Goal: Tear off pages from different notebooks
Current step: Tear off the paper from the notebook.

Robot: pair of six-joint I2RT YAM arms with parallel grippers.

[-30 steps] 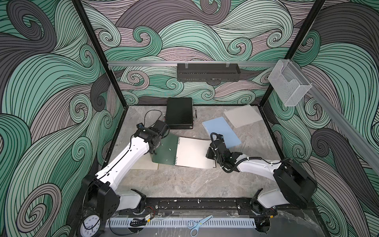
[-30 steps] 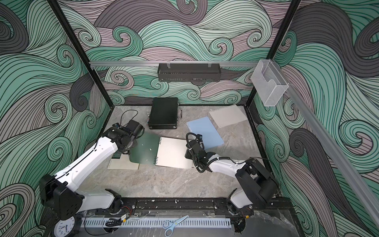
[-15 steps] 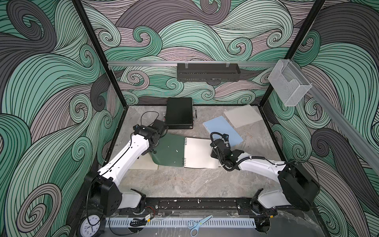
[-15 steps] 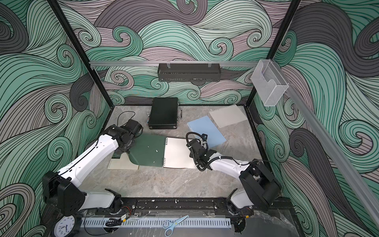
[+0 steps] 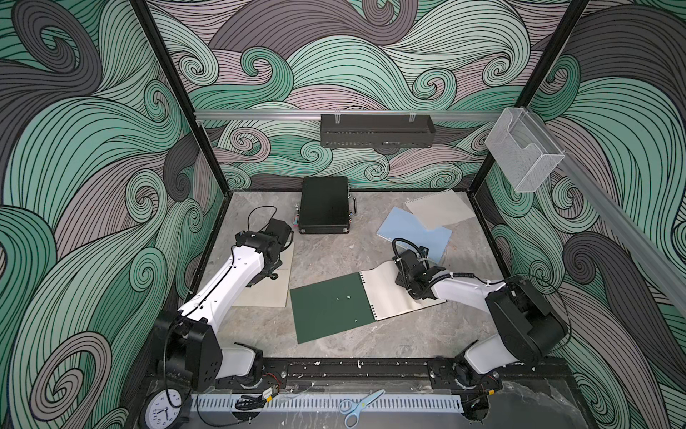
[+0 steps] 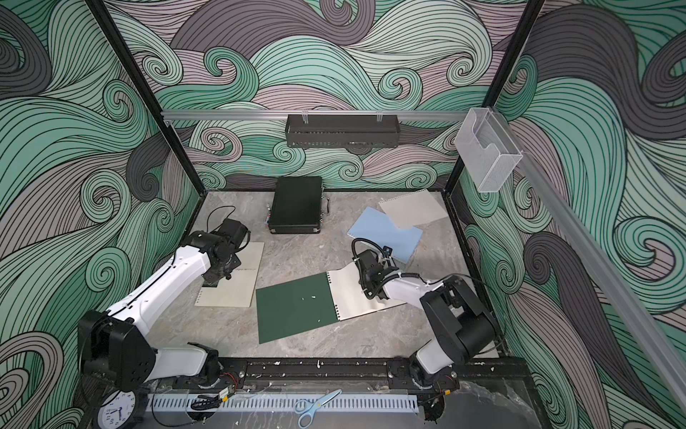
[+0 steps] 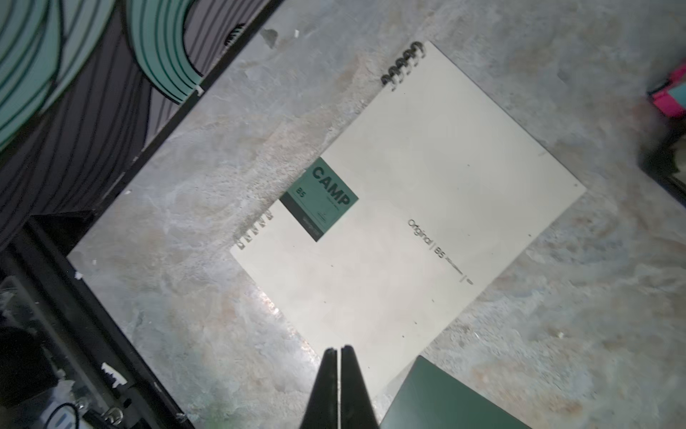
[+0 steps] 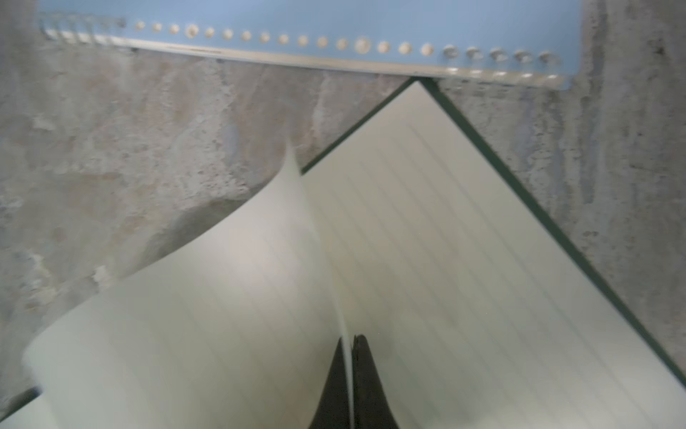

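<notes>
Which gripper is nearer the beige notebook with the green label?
Left. The left gripper, shut, is over an edge of the beige notebook; the right gripper is apart from it, pinching a page of the green notebook.

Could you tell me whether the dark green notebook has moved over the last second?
Yes. The dark green notebook has slid away from the black case, toward the front rail and the right arm's side; the right gripper holds its top page.
</notes>
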